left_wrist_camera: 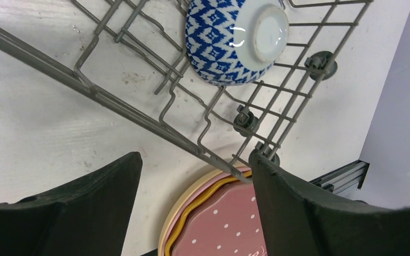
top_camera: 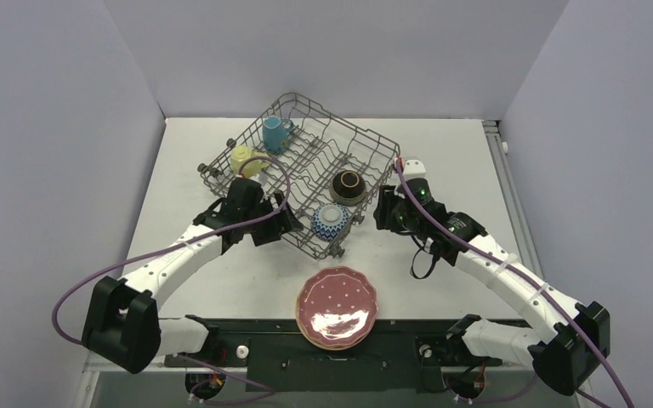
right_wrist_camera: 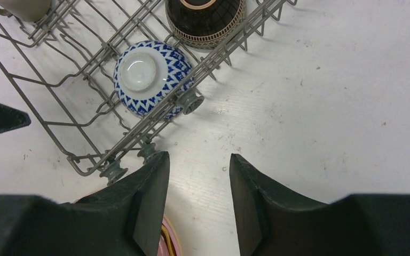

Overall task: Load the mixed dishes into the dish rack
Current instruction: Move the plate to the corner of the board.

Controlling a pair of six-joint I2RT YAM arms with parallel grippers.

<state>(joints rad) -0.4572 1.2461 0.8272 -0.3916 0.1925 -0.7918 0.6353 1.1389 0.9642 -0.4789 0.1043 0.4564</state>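
At near edge of table (top_camera: pixel 451 170), between arm bases: stack of plates (top_camera: pixel 337 338), pink dotted plate (top_camera: pixel 337 302) on top, not yet in rack (top_camera: pixel 372 144). Blue mug (top_camera: pixel 274 133), yellow mug (top_camera: pixel 243 159), brown bowl (top_camera: pixel 349 187), patterned bowl (left_wrist_camera: pixel 229 42) already inside rack.

Left gripper (left_wrist_camera: pixel 195 157): jaws spread wide, empty, over rack corner. Right gripper (right_wrist_camera: pixel 198 156): jaws partly apart, empty, just beside rack.

Plate probably stiff, glazed, slippery, breakable. It lies flat, so pinch at scalloped rim and take top plate only.

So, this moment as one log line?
dish rack: blue-white bowl, dark-brown bowl, light-blue mug, pale-yellow mug | pink plate: on table | left end effector: open | right end effector: open
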